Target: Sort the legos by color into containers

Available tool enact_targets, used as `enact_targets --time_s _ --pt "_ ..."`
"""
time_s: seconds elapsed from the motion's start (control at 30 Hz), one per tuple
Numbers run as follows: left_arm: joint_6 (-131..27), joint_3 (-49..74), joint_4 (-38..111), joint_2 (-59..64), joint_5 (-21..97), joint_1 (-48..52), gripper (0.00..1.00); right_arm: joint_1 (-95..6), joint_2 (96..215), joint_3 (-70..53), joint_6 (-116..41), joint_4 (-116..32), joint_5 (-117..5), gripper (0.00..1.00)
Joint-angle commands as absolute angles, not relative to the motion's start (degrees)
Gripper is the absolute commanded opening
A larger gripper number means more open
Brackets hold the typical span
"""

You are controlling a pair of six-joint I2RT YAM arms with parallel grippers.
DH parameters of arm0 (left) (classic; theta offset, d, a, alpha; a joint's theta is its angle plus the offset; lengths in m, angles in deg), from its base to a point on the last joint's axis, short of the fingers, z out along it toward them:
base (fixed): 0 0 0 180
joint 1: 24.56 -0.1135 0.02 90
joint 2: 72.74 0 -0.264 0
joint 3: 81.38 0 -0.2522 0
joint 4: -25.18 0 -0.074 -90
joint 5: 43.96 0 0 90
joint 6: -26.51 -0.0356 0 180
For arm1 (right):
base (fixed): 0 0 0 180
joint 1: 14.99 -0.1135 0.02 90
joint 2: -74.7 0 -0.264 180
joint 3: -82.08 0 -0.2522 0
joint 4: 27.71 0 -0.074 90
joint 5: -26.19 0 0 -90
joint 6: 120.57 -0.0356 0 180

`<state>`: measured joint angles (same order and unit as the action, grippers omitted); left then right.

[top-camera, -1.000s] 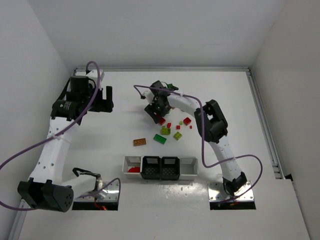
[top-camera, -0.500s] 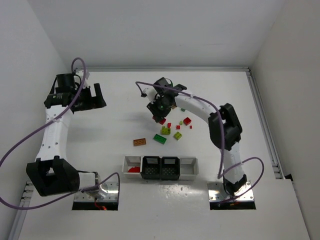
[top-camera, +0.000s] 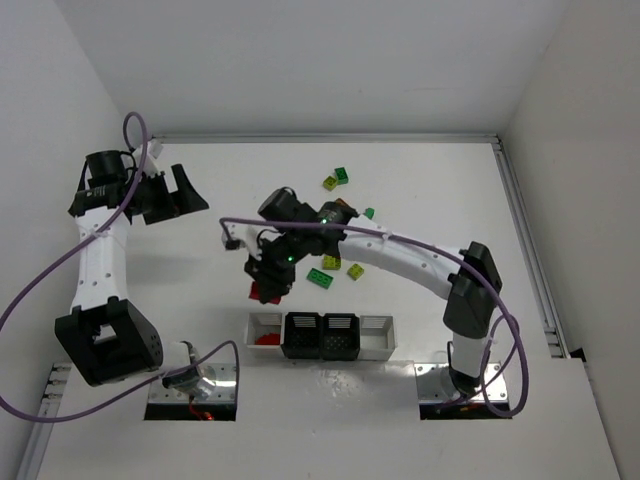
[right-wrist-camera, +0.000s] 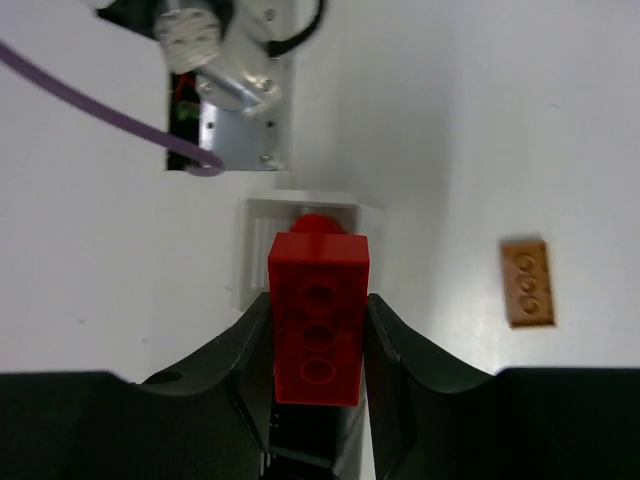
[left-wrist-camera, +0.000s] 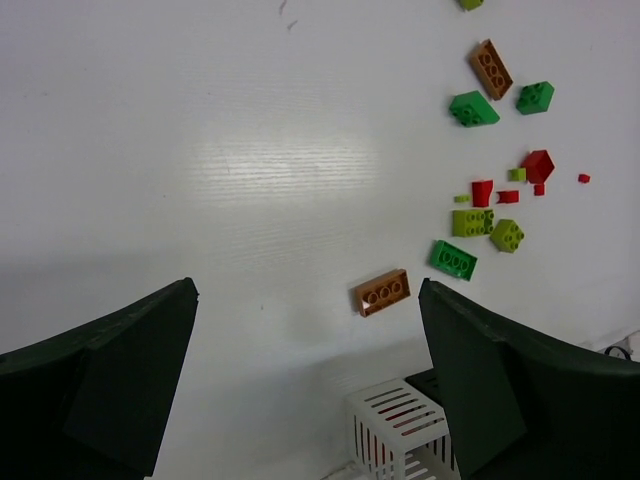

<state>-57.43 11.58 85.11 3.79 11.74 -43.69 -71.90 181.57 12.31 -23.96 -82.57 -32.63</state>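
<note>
One red oblong plastic brick (right-wrist-camera: 318, 335) is pinched by its long sides in my right gripper (right-wrist-camera: 318, 305), hanging just behind the outer white square bin (right-wrist-camera: 248, 262) at the left end of the row of four joined bins (top-camera: 320, 317). My left gripper (left-wrist-camera: 307, 292) is spread wide over bare table, well apart from everything, holding nothing.

My worry is the drop. The bin mouth is small and the brick blocks most of my own view of it, so if I let go a little off-centre the brick could clip the rim and bounce out onto the table. A slack pinch could also let it tilt or slip before I am lined up.

I cannot tell how high the brick hangs above the bin. Something red lies inside, probably other red pieces, but only a sliver shows. From above, my right arm covers the brown-orange flat brick (right-wrist-camera: 526, 283) and part of the loose pile; the black bins' contents are too dark to read.
</note>
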Motion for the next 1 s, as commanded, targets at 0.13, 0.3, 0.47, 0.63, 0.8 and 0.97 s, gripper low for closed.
enact_targets --time_s 0.13,0.3,0.47,0.63,0.8,0.97 --pt "-59.7 9.9 84.8 2.6 10.4 -44.8 0.99 -78.4 181.2 8.1 -21.4 -79.0 -33.9 0.08" --pt "-61.4 9.9 86.4 2.6 10.4 -45.3 0.99 -80.8 180.7 5.7 -21.4 -77.2 -35.1 0.09" --pt "-62.5 9.9 86.4 2.6 10.4 -45.8 0.99 -81.4 182.3 5.1 -21.4 -75.1 -35.1 0.1" --pt "-63.7 9.9 86.4 2.1 10.4 -45.8 0.99 -81.4 183.9 6.4 -22.0 -74.5 -35.6 0.19" --pt "-64.2 9.9 86.9 2.1 10.4 -45.8 0.99 -81.4 184.5 8.9 -23.0 -76.0 -35.1 0.5" --pt "-64.2 9.4 86.9 2.1 10.4 -45.8 0.99 -79.3 180.7 8.9 -23.7 -75.5 -42.1 0.57"
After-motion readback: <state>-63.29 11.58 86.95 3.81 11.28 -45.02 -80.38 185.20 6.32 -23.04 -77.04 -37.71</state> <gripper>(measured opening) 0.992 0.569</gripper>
